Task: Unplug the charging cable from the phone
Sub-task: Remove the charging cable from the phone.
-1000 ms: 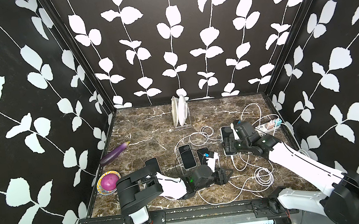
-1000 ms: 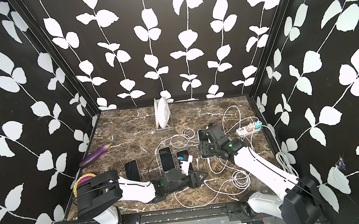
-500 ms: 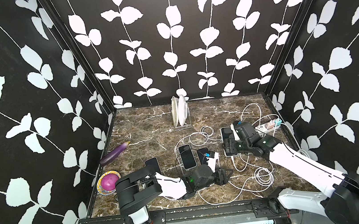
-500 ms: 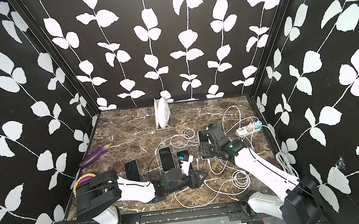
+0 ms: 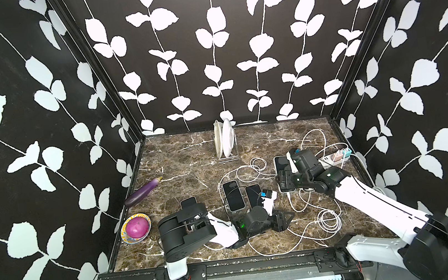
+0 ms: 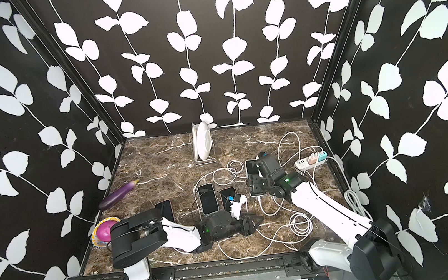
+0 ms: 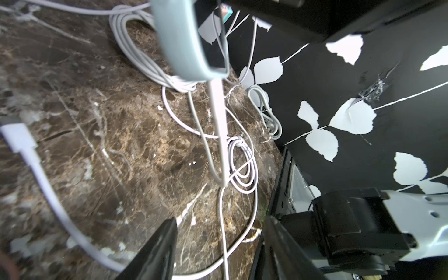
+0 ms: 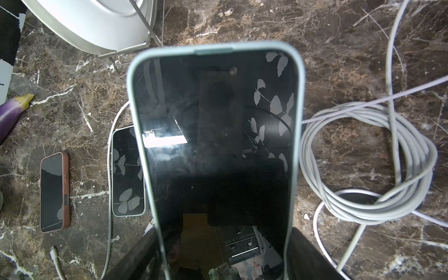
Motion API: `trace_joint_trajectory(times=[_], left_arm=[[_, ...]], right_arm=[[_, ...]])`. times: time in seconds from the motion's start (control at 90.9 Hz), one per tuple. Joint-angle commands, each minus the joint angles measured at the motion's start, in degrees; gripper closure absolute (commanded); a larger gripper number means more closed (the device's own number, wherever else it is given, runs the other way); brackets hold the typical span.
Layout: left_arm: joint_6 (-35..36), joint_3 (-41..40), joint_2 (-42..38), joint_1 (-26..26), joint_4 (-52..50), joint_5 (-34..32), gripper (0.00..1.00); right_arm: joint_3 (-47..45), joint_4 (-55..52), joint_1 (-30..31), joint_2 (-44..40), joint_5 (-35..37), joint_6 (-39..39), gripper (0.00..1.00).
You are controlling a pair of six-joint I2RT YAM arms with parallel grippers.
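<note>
Right gripper [image 8: 223,244] pinching phone [image 8: 218,133]; left gripper [image 7: 218,244] spread beside cable [image 7: 219,116].
The flat phone, glossy black glass in a rounded pale-green case [image 8: 132,97], sits between the right gripper's black fingers [image 8: 135,261]. The smooth white cable plugs into its end, just ahead of the left gripper, over the veined brown marble counter [image 7: 109,150].

Bright, even light falls on my bench [image 5: 184,157] from above; white glare sits on the phone [image 8: 215,145] screen, my near left fingers [image 7: 155,252] blur, wrist views bend at their edges
</note>
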Motion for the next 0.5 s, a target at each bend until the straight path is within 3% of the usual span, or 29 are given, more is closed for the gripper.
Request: trace_joint_trajectory(times=[0.0,0.484], left_arm=[[1.56,0.87,0.66,-0.27,2.75,-1.71,0.41],[4.51,1.67,4.2,-0.18,10.18,-0.63,0.53]], right_arm=[[1.1,2.44,0.04,-0.88,0.89,1.24,1.0],[-0.3,1.88,0.04,-2.38,1.2,2.43,1.0]])
